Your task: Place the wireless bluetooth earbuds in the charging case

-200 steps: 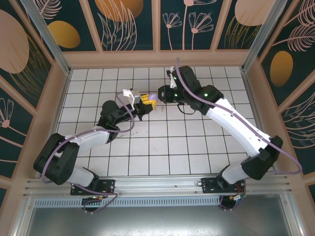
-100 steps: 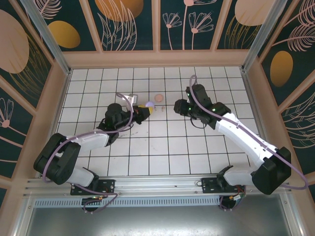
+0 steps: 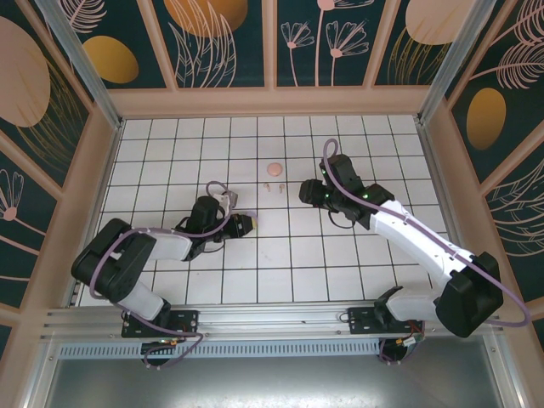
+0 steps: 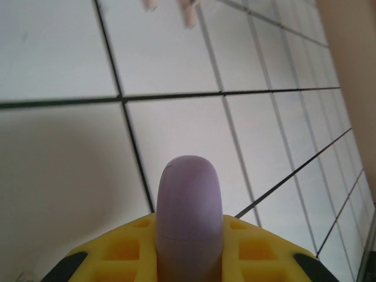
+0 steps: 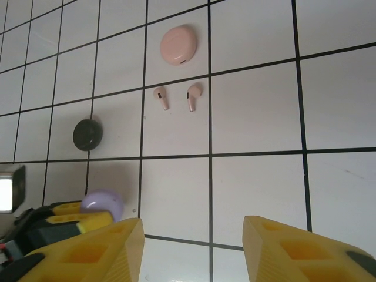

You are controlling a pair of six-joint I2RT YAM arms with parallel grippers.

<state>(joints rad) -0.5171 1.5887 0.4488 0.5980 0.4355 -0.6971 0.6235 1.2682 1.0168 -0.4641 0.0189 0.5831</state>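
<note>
Left fingers clamp lilac case; right fingers apart, empty; right wrist view adds black case, pink case

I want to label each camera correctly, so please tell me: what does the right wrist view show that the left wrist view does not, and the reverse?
Extra in the right wrist view: the round pink case, the black case, and the right hand's open yellow fingers. Extra in the left wrist view: a beige wall strip at the right edge. Shared: the lilac case pinched in the left hand, the two pink earbuds, cut off at the left wrist view's top edge, and the white tiled floor.
</note>
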